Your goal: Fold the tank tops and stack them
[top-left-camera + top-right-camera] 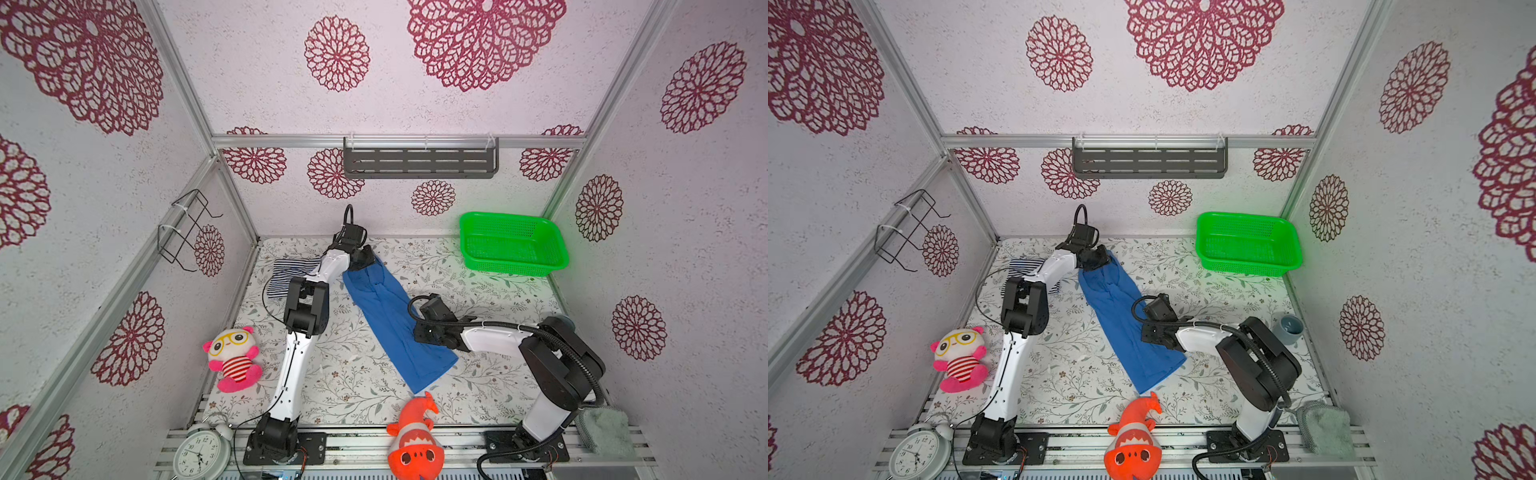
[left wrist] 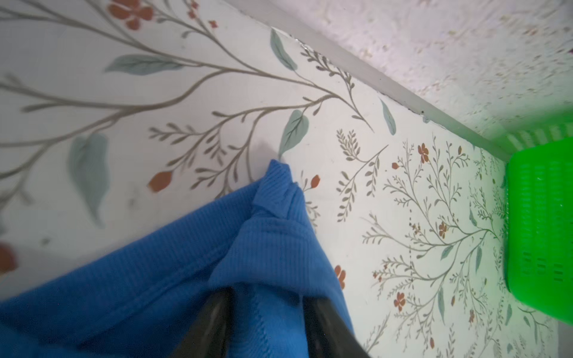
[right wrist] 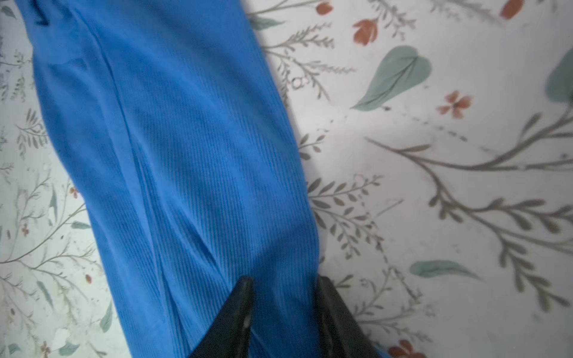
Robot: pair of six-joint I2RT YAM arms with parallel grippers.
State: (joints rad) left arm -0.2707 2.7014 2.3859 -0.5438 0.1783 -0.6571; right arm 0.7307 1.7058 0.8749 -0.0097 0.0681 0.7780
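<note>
Blue tank top (image 1: pixel 388 320): laid diagonally across table (image 1: pixel 478 299), far end bunched and pinched in left gripper (image 2: pixel 266 294). Right gripper (image 3: pixel 283 282): jaws narrowly parted astride its right edge, grip undeterminable. Striped tank top (image 1: pixel 286 270): far left.

- My top eyes sit side by side, high at the front, looking down over the whole table (image 1: pixel 478 291).
- My left wrist eye peers close past my left fingers (image 2: pixel 214 322) toward the basket (image 2: pixel 542 217).
- My right wrist eye hangs close over my right fingers (image 3: pixel 235 316).
- All four share the blue top (image 1: pixel 390 320).
</note>
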